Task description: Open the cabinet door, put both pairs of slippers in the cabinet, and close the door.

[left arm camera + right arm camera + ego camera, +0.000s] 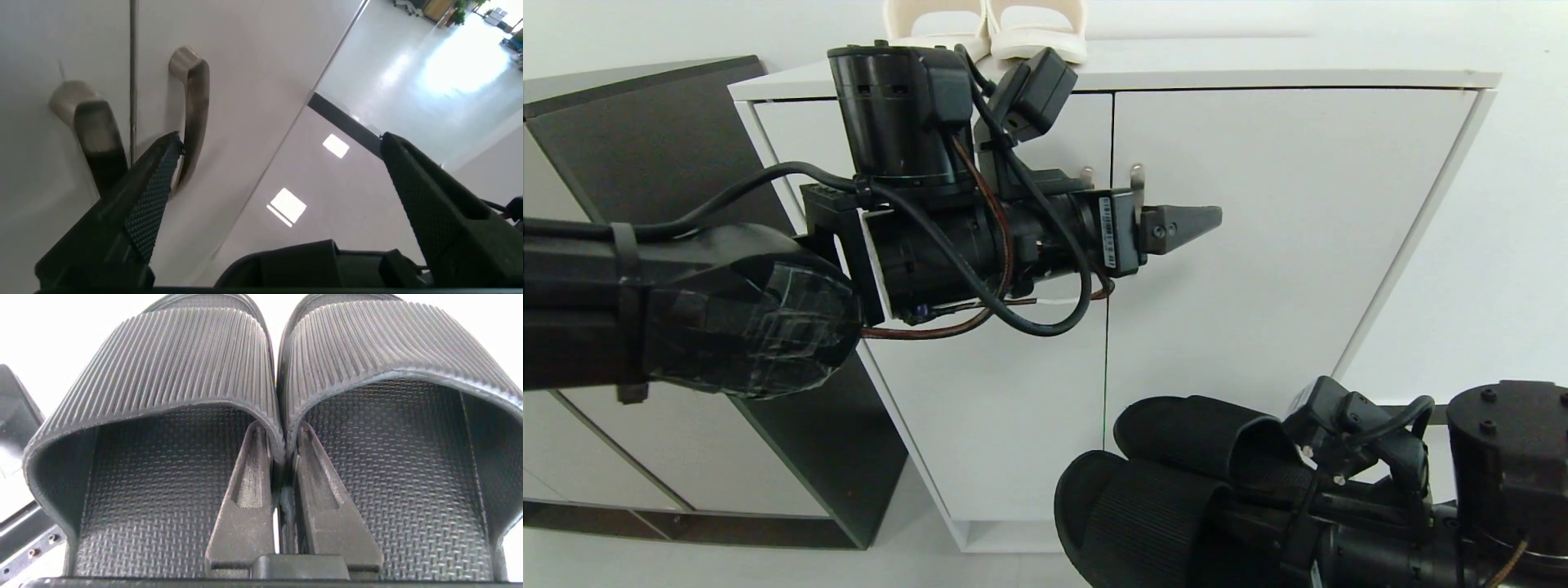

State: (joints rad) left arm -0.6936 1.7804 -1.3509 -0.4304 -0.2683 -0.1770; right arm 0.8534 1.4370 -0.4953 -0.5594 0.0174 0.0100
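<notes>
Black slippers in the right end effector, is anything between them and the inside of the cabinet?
Yes. Both cabinet doors are shut in front of the black slippers, blocking the way in. The left end effector is open at one door handle.

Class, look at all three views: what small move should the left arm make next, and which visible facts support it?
Probably ease the left gripper forward and slightly sideways so its open fingers straddle the door handle, then close. The cabinet doors are shut, that handle sits just off one fingertip, and the right gripper is clamped on the black slippers, ready to go in.
</notes>
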